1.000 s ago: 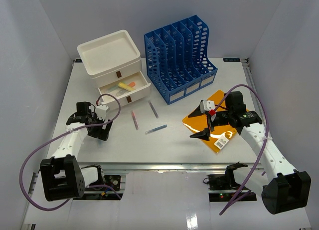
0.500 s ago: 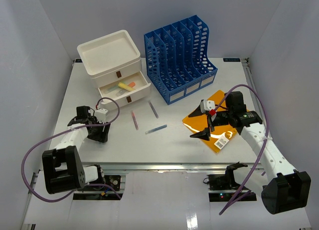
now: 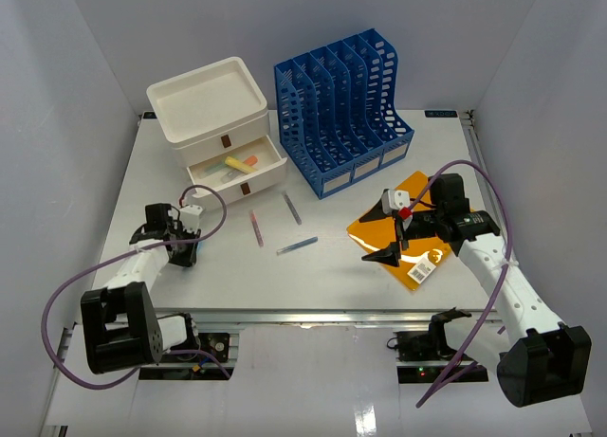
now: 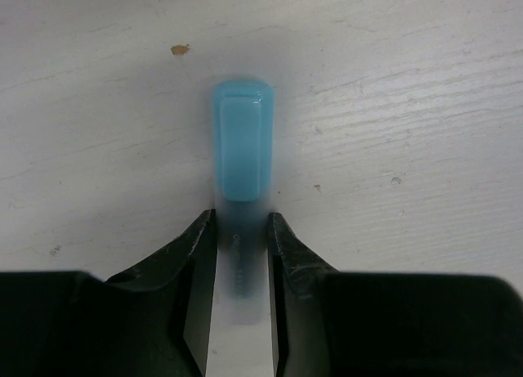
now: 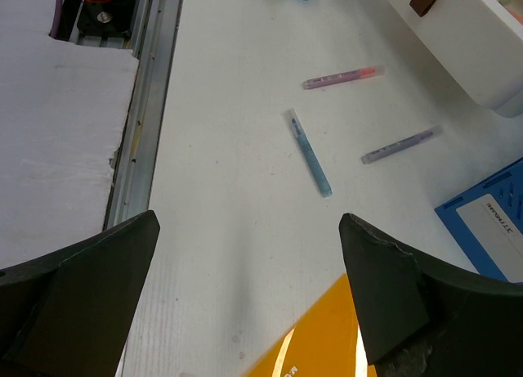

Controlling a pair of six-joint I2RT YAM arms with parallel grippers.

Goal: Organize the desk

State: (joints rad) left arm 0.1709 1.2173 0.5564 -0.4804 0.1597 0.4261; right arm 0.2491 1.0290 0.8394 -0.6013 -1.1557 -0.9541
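On the white desk [image 3: 322, 271], at its near left, my left gripper [image 3: 184, 255] is down at the surface. In the left wrist view its jaws [image 4: 242, 222] press both sides of a light blue highlighter [image 4: 241, 148], whose cap sticks out ahead of the fingertips. My right gripper [image 3: 384, 254] hangs open over the near edge of an orange folder [image 3: 403, 219], with nothing between its fingers [image 5: 247, 222]. Three pens lie mid-desk: a pink one [image 3: 256, 227], a grey one [image 3: 291, 208] and a blue one [image 3: 297, 245].
A white drawer box [image 3: 204, 100] stands at the back left, its lower drawer [image 3: 237, 167] pulled open with yellow and orange items inside. A blue file rack [image 3: 341, 100] stands behind the centre. A metal rail [image 5: 139, 132] runs along the desk's near edge.
The left gripper's jaws have closed in from wide open onto the light blue highlighter, and that wrist has settled slightly lower. The right arm has not moved.
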